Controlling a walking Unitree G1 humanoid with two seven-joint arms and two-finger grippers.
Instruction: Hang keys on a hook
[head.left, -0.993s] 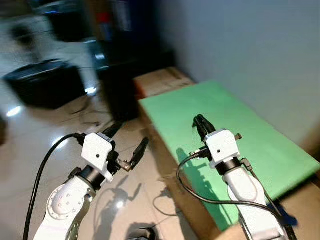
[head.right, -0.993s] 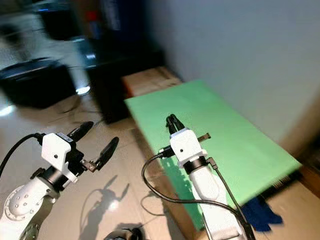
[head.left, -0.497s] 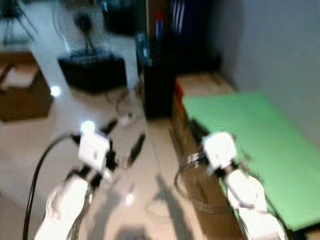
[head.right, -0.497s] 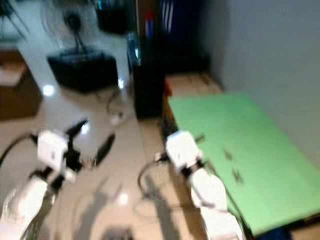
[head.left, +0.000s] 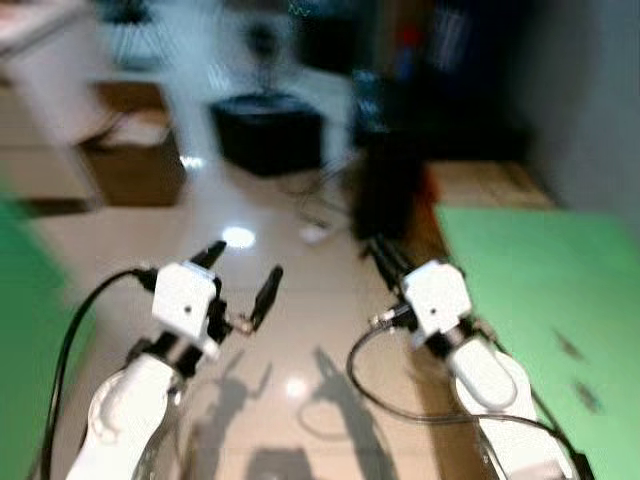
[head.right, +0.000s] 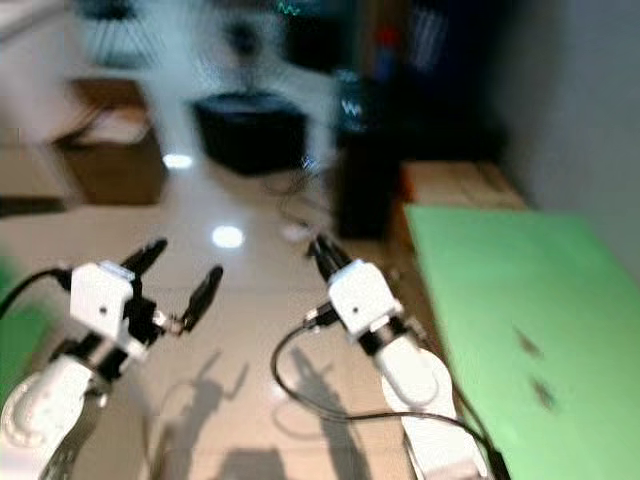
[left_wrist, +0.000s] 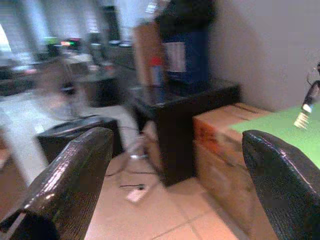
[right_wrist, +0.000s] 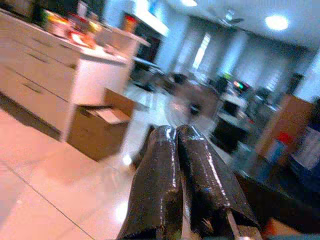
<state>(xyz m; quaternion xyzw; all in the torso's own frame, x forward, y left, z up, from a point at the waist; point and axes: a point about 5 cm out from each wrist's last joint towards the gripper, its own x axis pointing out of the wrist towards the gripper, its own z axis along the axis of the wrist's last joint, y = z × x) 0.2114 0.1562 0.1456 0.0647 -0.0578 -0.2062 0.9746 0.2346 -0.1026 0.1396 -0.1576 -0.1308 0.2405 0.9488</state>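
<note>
Across the blurred head views I see a glossy pale tiled floor (head.left: 300, 300) filling most of the scene, with a green surface (head.left: 560, 290) along the robot's right side carrying two small dark smudges (head.left: 580, 370) too blurred for me to identify. Beyond that green surface sit a brown cardboard box (head.left: 490, 185) and a dark cabinet (left_wrist: 180, 115), and farther out on the floor stands a low black box-shaped object (head.left: 265, 135) with another brown box (head.left: 130, 165) to its left. A second green patch (head.left: 30, 340) shows at the left edge. I cannot make out a hook in these blurred pictures. My left gripper (head.left: 240, 285) is raised over the floor with its two black fingers (left_wrist: 70, 175) spread wide apart and nothing between them; a black cable (head.left: 75, 340) loops back from its wrist. My right gripper (head.left: 385, 260) is held up just left of the green surface's near edge, its fingers (right_wrist: 160, 185) pressed together side by side, with a key held at their tips, hanging down.
</note>
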